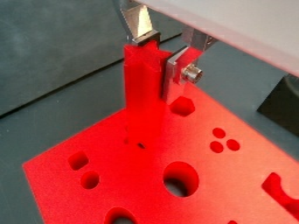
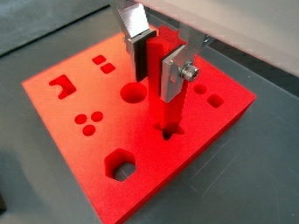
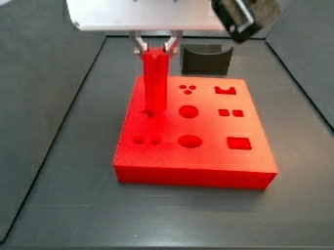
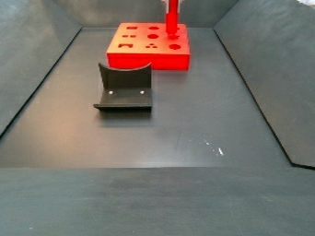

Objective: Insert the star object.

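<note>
The star object (image 1: 142, 96) is a long bright red peg standing upright, its lower end just above a small star-shaped hole of the flat red block (image 1: 222, 188). My gripper (image 1: 159, 54) is shut on the peg's upper part, silver fingers on both sides. The other wrist view shows the peg (image 2: 167, 87) just above the hole in the block (image 2: 82, 83), with the gripper (image 2: 156, 54) clamped on it. In a side view the peg (image 3: 154, 83) stands near one edge of the block (image 3: 196, 166) under the gripper (image 3: 155, 44). The far side view shows peg (image 4: 171, 18) and block (image 4: 147, 57).
The block has several other shaped holes: round, hexagonal, square, a three-dot group. A dark grey curved holder (image 4: 124, 88) stands on the dark floor apart from the block; it also shows behind the block (image 3: 205, 59). Sloped dark walls enclose the floor.
</note>
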